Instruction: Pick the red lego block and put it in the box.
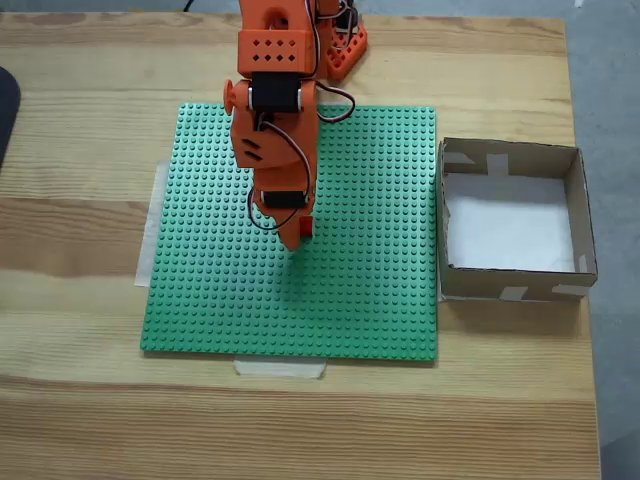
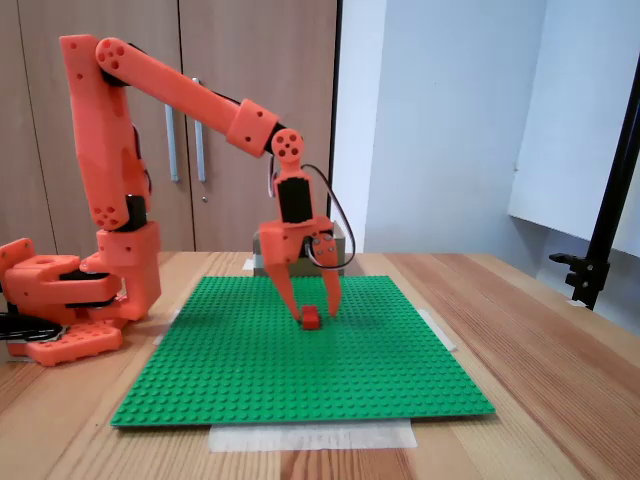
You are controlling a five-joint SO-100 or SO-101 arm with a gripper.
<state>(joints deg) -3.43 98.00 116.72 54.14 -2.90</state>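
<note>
Red lego block (image 2: 311,318) sits flat on the green baseplate (image 2: 300,370), long axis unclear, between the gripper's (image 2: 314,313) spread fingers.

Counter (image 1: 80,420): pale wooden planks, grain running left to right in a fixed view from above.
Green baseplate (image 1: 380,300): flat on the counter, near the middle, studded all over.
Tape strips (image 1: 280,368): pale, at the baseplate's near edge and left edge, stuck to the wood.
Box (image 1: 582,215): brown cardboard, low walls, white bottom, just beside the baseplate's right edge.
Arm base (image 2: 60,310): orange, standing on the counter at the baseplate's far edge.
</note>
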